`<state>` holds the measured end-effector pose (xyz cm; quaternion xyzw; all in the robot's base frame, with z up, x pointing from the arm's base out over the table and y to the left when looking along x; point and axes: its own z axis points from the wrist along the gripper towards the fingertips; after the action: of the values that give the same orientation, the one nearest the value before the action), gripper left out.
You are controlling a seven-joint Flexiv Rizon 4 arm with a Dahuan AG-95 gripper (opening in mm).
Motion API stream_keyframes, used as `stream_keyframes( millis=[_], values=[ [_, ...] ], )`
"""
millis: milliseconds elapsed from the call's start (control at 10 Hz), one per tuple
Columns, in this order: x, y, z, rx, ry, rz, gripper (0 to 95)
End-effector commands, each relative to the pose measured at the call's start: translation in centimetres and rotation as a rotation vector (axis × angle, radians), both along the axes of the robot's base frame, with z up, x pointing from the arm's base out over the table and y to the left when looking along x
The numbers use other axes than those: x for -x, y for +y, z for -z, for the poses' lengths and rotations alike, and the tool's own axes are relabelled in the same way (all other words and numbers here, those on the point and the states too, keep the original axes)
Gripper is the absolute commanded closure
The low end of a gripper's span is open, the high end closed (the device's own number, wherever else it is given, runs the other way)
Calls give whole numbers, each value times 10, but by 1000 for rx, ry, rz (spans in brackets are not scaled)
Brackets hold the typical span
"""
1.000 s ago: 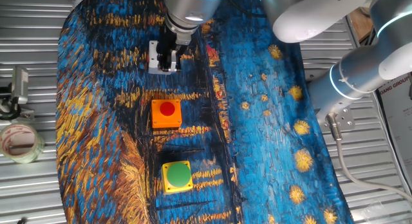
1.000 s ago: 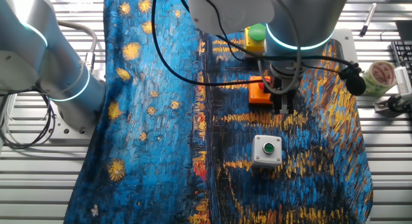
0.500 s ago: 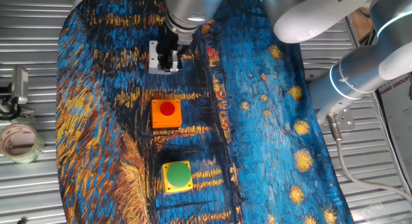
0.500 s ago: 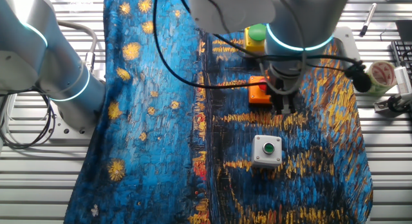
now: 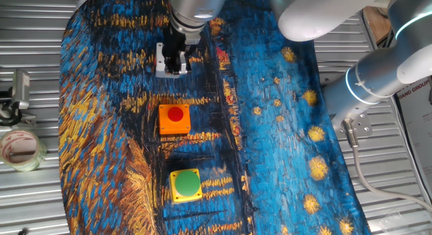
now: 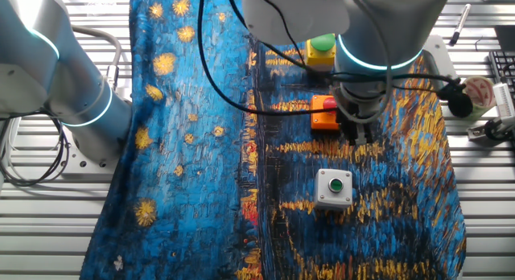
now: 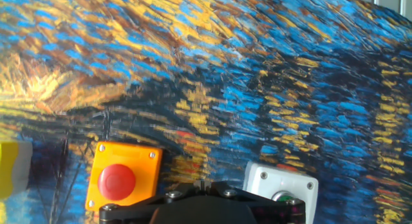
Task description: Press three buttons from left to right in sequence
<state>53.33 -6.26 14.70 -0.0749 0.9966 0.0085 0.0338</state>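
The gripper (image 6: 356, 135) hangs above the painted cloth (image 5: 270, 127), over the gap between the white-grey button box (image 6: 334, 188) and the orange button box (image 5: 174, 119). One fixed view sets it right over the white-grey box; the other shows it well above and just beyond. Its fingers are closed. Nothing shows whether any button has been pressed; I judge the sequence to be at or just past its first press, with the orange box and the yellow button box (image 5: 185, 185) left. The three boxes stand in a row: a small green cap, a red dome (image 7: 116, 181), and a large green dome.
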Motion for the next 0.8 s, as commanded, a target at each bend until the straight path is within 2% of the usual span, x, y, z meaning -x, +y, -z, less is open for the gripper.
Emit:
stream_keyframes(
  millis=[100, 300, 800],
  values=[
    [-2, 0, 2, 7, -19, -2, 950],
    [-2, 0, 2, 31, -36, 4, 950],
    [-1, -1, 3, 34, -31, 29, 950]
  ],
)
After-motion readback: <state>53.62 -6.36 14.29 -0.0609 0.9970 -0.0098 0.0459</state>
